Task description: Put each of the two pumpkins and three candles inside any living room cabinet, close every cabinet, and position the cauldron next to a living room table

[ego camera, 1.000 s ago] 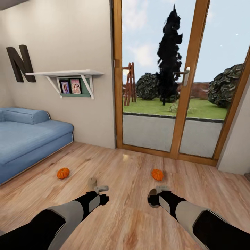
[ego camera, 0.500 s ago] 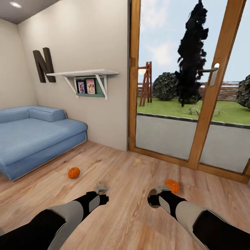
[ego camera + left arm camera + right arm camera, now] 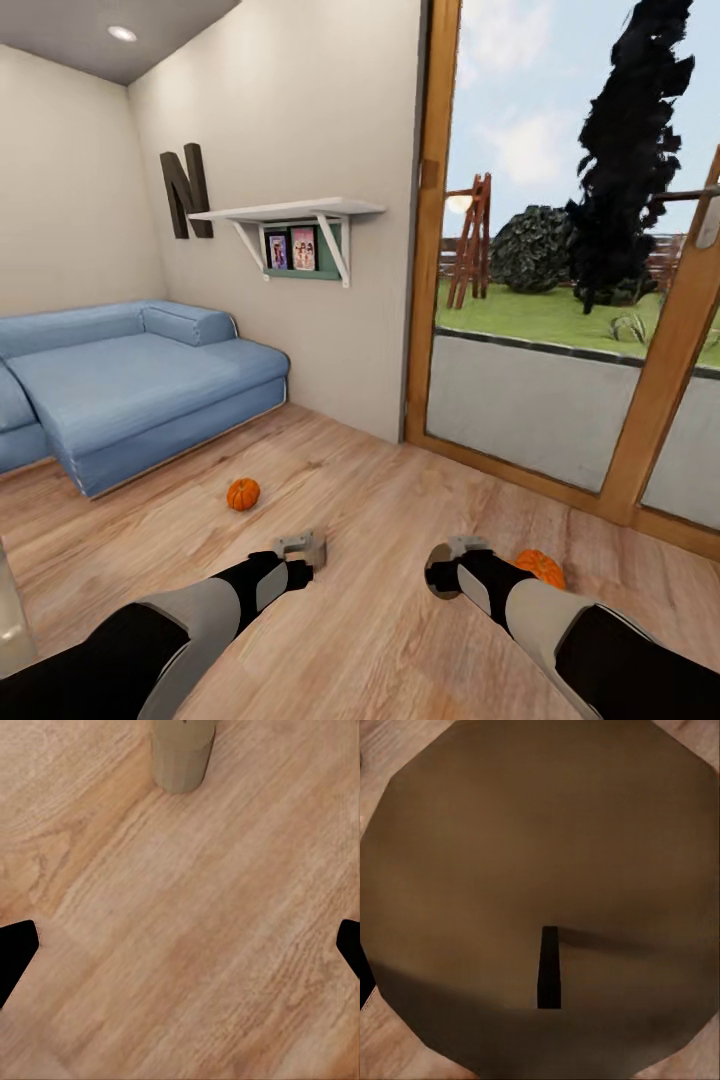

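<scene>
Tan stubby wax candle is gripped close in the right pincer; another candle is seen ahead of the wide-open, empty left pincer.

Two orange pumpkins sit on the wooden floor, one near the blue sofa and one by the right arm. One tan candle stands on the floor. One wall shelf holds two pictures.
</scene>
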`<state>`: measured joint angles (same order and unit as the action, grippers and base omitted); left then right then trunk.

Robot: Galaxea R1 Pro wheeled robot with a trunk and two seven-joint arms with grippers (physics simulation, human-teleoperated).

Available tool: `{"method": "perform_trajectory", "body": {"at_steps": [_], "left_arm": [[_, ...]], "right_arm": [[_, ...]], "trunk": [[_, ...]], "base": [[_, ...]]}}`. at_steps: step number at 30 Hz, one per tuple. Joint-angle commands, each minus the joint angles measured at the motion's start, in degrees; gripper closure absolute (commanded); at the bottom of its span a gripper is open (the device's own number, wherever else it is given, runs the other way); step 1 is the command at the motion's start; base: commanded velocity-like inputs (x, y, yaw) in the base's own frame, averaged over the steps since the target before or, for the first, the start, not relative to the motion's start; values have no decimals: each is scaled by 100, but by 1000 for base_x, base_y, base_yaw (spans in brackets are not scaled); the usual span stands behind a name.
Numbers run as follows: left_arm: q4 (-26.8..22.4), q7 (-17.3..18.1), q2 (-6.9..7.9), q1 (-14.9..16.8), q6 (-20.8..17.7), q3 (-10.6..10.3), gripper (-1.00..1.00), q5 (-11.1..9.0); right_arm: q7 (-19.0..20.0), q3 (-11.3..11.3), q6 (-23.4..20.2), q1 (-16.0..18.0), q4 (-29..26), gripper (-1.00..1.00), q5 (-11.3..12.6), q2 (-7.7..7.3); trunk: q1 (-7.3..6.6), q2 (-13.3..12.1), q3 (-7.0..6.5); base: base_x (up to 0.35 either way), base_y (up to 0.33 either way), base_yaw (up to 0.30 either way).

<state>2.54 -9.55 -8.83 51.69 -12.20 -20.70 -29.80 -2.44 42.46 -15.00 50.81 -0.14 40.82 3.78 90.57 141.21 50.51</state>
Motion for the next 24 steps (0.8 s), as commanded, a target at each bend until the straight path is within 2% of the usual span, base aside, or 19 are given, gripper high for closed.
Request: {"method": "perform_trajectory", "body": {"at_steps": [1,13,16,24], "left_arm": [[10,-12,-4,8,-10,-48,-100,-53],[8,-12,-4,8,-10,-48,-100,-53],[8,-12,-4,8,-10,-48,-100,-53],[9,-12,-4,8,-10,-48,-100,-53]], "right_arm": [[-20,51,-20,2,-4,100,56,0],[-23,53,-20,3,-4,100,57,0],[-27,52,-20,1,-4,100,51,0],[-35,51,-20,-1,8,100,54,0]], "trunk": [[0,3,6],[0,3,6],[0,3,6],[0,3,6]], "base": [[165,-143,292],[167,-147,284],[255,-166,91],[325,-13,5]]}}
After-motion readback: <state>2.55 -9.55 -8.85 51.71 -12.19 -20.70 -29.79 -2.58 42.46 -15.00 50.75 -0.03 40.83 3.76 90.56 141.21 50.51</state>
